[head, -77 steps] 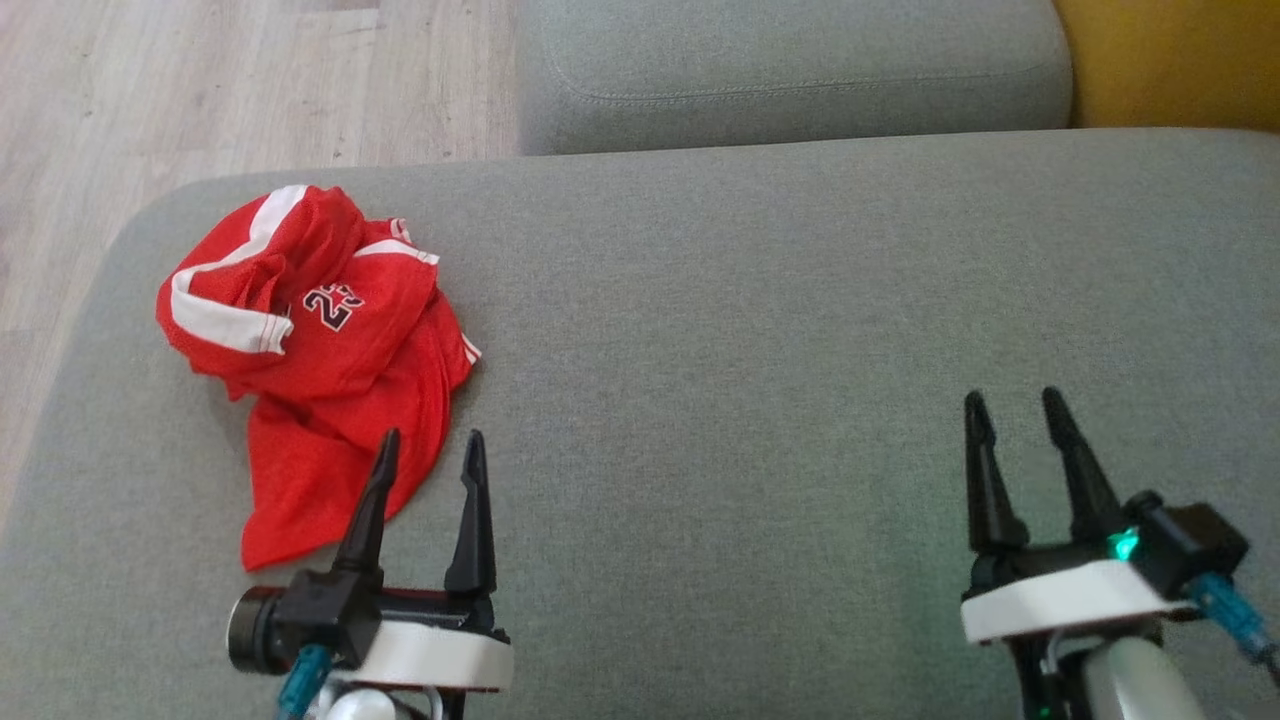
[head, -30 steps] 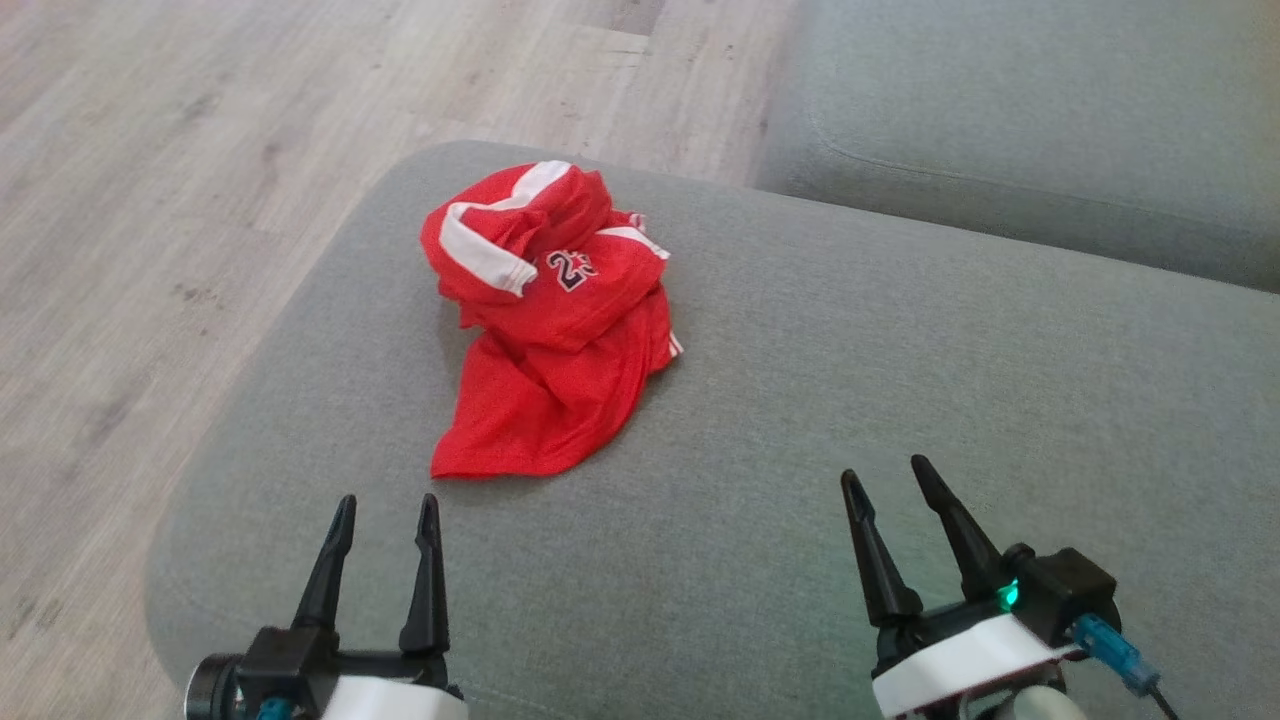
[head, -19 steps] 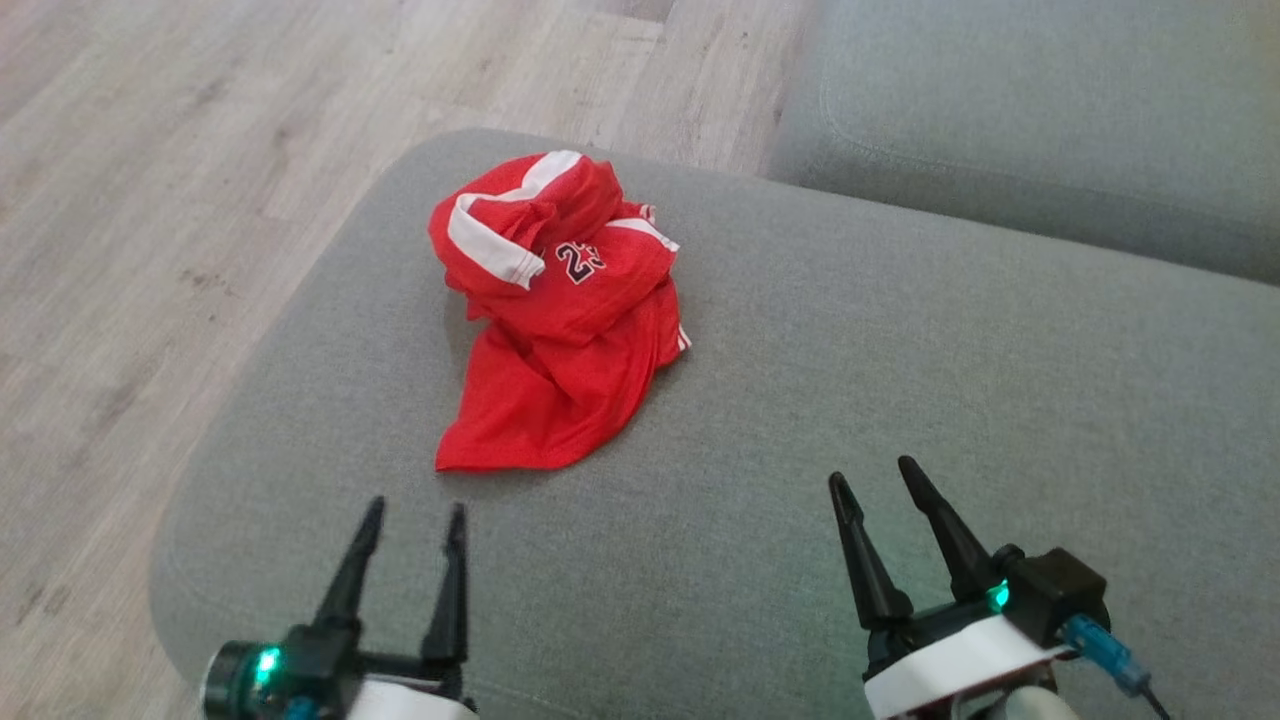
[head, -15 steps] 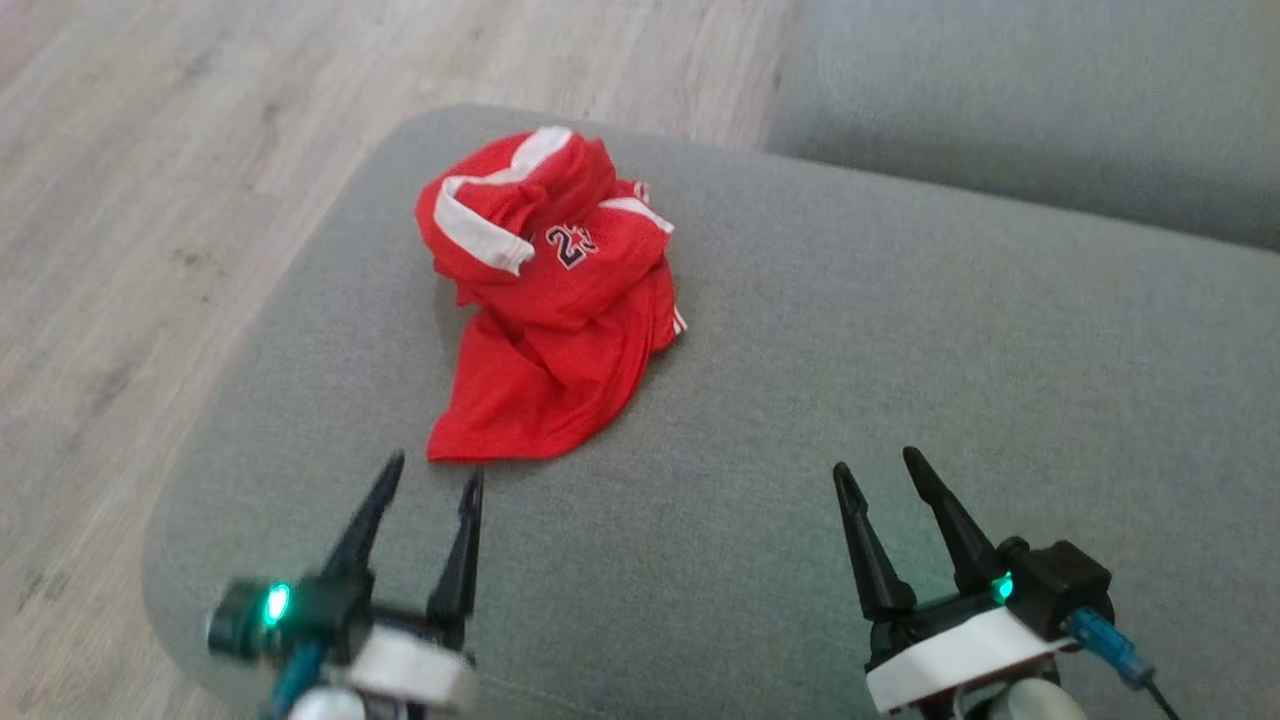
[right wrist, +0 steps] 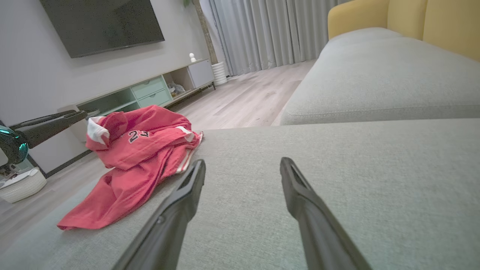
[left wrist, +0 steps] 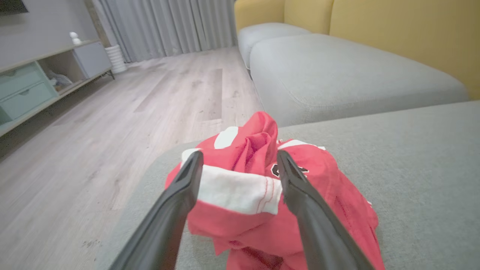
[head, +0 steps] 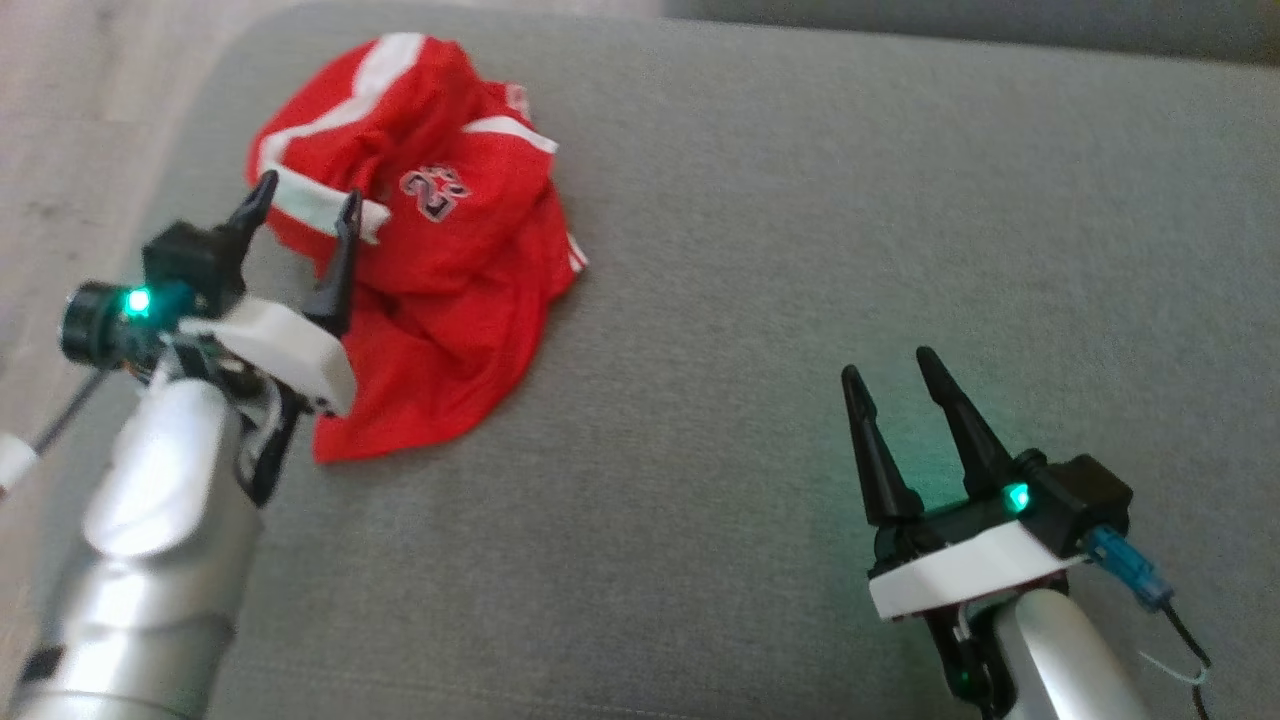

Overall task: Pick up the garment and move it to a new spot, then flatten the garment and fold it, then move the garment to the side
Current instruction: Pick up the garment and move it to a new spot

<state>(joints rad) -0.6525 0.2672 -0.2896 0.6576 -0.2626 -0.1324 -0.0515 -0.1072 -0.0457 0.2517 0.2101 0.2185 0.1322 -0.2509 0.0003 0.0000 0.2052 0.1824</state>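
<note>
Reaching forward, left gripper (head: 310, 188) now sits over the garment (head: 450, 262), jaws wide apart; right gripper (head: 888, 362) jaws apart too.

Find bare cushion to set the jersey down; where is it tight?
Free: the wide stretch of grey seat cushion between the red jersey and the right gripper, and beyond that gripper. Crowded: the cushion's left end, where the crumpled jersey lies and the open left gripper is at its white band.
</note>
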